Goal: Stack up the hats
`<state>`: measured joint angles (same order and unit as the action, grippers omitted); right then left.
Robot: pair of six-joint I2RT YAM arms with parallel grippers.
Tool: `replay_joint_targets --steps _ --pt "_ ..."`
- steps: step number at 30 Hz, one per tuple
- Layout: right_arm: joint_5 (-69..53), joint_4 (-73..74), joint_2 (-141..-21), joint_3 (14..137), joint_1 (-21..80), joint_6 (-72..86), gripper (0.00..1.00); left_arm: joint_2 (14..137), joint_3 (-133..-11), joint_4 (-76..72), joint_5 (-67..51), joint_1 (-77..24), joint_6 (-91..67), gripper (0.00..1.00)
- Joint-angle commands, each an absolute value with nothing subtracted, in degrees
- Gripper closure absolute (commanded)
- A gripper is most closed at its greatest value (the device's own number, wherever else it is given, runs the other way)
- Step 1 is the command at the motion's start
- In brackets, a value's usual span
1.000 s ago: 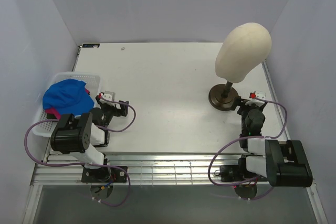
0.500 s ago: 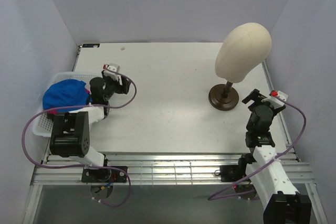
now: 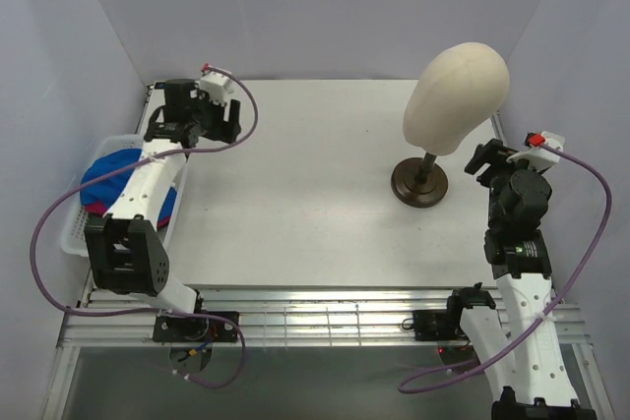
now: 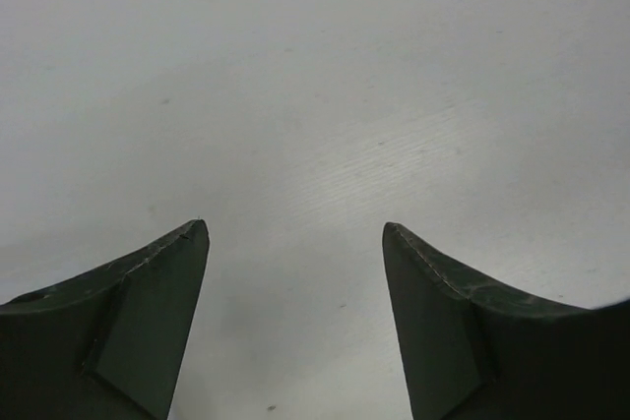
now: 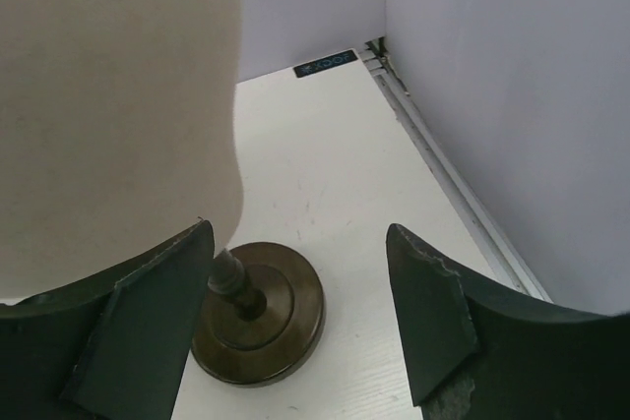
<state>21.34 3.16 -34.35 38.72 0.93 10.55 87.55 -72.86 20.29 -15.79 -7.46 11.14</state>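
Note:
The hats lie piled in the white mesh basket (image 3: 71, 233) at the table's left edge: a royal blue cap (image 3: 110, 176) on top and a strip of magenta pink cap (image 3: 96, 208) under it. Any others are hidden. My left gripper (image 3: 197, 120) hovers behind the basket near the back left corner, apart from the hats. In the left wrist view the left gripper (image 4: 295, 228) is open over bare table. My right gripper (image 3: 489, 159) is at the far right, open and empty, and in the right wrist view it (image 5: 295, 228) faces the stand.
A cream mannequin head (image 3: 458, 95) stands on a dark round base (image 3: 418, 182) at the back right, close to my right gripper's left finger (image 5: 148, 302). The right wall and the table's edge rail (image 5: 463, 204) run just beside it. The left arm's purple cable (image 3: 241, 130) loops over the table.
Both arms have unfolded from near their bases. The left gripper went from beside the basket toward the back left corner. The right gripper rose and moved out to the right of the mannequin's base.

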Motion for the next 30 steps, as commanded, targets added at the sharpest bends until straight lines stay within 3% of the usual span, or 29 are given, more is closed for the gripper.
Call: replay_joint_targets --steps 1,6,9,15,16,17,22,24,25,30 --pt "9.44 11.40 -36.21 45.51 1.06 8.00 0.25 85.17 -80.24 39.61 -5.73 3.90 17.55 0.18" --pt "1.77 18.80 -39.72 55.27 1.14 7.65 0.35 81.39 -75.25 39.82 -2.46 15.54 26.36 0.09" --pt "-3.68 21.00 -40.95 60.63 1.14 7.47 0.39 83.13 -73.13 39.03 -3.95 25.19 29.17 0.09" --pt "-8.26 24.26 -42.10 66.71 1.14 8.09 0.43 86.39 -72.77 37.27 -6.85 30.41 30.41 0.15" --pt "-7.91 24.34 -42.01 67.06 1.23 8.00 0.43 86.92 -72.86 37.18 -7.03 30.50 30.41 0.19" --pt "-7.91 24.43 -41.75 67.15 1.14 8.00 0.44 87.36 -73.04 37.18 -7.21 30.59 30.24 0.29" --pt "-8.17 24.26 -41.04 66.62 1.14 7.91 0.44 87.36 -72.86 38.05 -9.84 30.85 30.32 0.62" --pt "-8.09 24.34 -41.13 66.45 1.14 8.00 0.44 87.71 -72.95 38.93 -10.02 30.94 30.24 0.95" --pt "-8.35 23.91 -41.05 66.36 1.14 8.09 0.44 87.63 -72.78 38.85 -9.93 30.85 30.06 1.00" --pt "-9.14 23.20 -41.48 66.79 1.23 8.26 0.44 85.79 -75.05 39.02 -10.63 30.94 28.83 1.00"
